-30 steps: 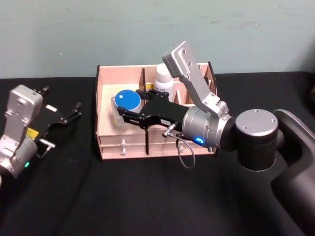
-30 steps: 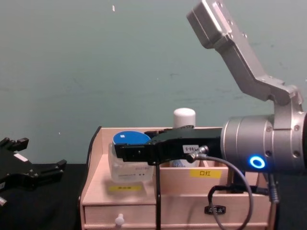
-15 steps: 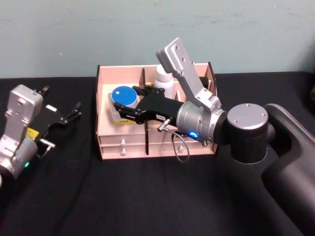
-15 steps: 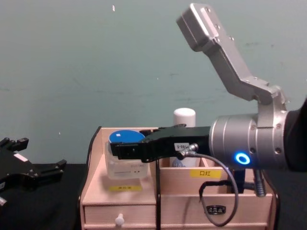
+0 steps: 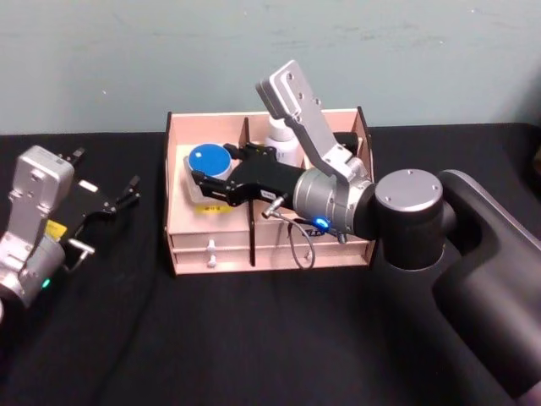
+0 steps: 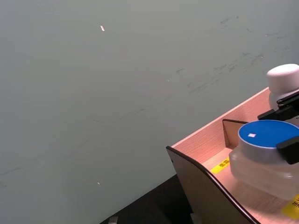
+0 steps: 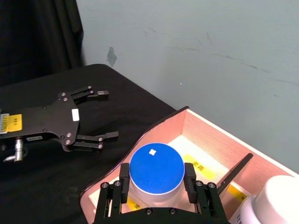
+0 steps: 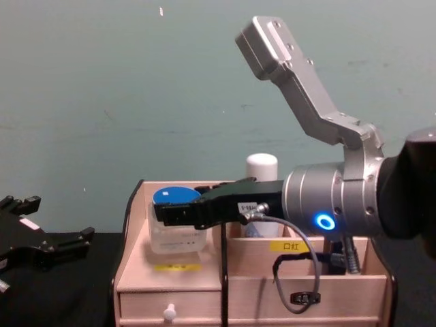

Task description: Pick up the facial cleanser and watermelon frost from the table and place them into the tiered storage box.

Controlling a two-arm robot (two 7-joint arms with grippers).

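Observation:
The tiered storage box point(image 5: 338, 250) stands at mid-table, light wood with yellow labels and a small drawer knob point(image 8: 169, 313). My right gripper point(image 5: 211, 175) reaches into its left compartment, shut on a clear jar with a blue lid point(image 7: 156, 169); the jar point(image 8: 176, 199) sits low in that compartment. A white-capped bottle point(image 5: 277, 131) stands upright in a rear compartment beside it. I cannot read which item is the facial cleanser and which the watermelon frost. My left gripper point(image 5: 118, 196) rests open at the table's left, apart from the box.
Black cloth point(image 5: 211, 338) covers the table in front of the box. A green wall point(image 5: 254, 51) rises close behind it. A dark divider point(image 8: 224, 286) splits the box front.
My right gripper has carried the blue-lidded jar farther left and back and lower into the left compartment. The left arm has not moved.

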